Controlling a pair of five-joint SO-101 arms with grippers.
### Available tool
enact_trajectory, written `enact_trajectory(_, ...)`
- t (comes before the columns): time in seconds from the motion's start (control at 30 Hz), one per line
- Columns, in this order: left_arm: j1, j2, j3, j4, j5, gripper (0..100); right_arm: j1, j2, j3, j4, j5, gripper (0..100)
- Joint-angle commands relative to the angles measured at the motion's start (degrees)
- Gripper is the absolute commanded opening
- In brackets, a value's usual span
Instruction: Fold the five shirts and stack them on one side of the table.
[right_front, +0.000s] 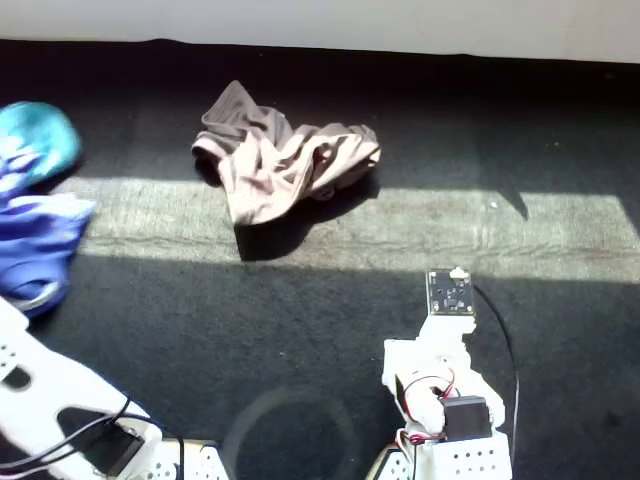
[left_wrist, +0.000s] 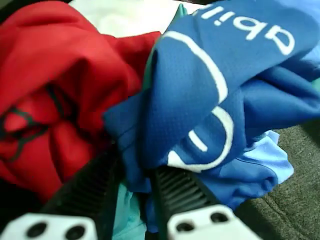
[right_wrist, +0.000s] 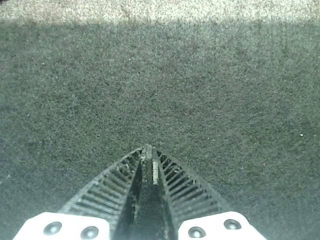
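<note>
- Your left gripper (left_wrist: 134, 170) sits clamped on a fold of the blue shirt (left_wrist: 225, 75) — cloth bunches between its ribbed fingers, probably to pull that shirt free of the others.
- Just beside it, a teal shirt (left_wrist: 125, 220) peeks out under the blue one, and a red shirt (left_wrist: 60, 80) presses against it. White cloth (left_wrist: 125, 17) behind them is cut off, so you cannot tell its shape.
- Your right gripper (right_wrist: 148, 152) hangs closed on nothing over the dark mat (right_wrist: 210, 75), seemingly parked.
- Farthest off, the brown shirt (right_front: 285, 160) lies crumpled mid-mat, well apart from the rest — none looks folded yet.
</note>
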Motion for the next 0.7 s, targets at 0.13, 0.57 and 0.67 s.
enact_trajectory(0.13, -0.5, -4.4, 3.5, 0.3, -4.6, 9, -0.3, -0.1, 7.7, -0.7, -0.4, 0.7)
enact_trajectory(0.57, 7.2, -18.3, 4.5, 1.5, -4.3, 27, -0.6, -0.1, 7.8, -0.9, -0.5, 0.7)
enact_trajectory(0.67, 13.7, -23.5, 5.8, 1.5, -4.3, 27, -0.6, -0.1, 7.8, -0.9, -0.4, 0.7)
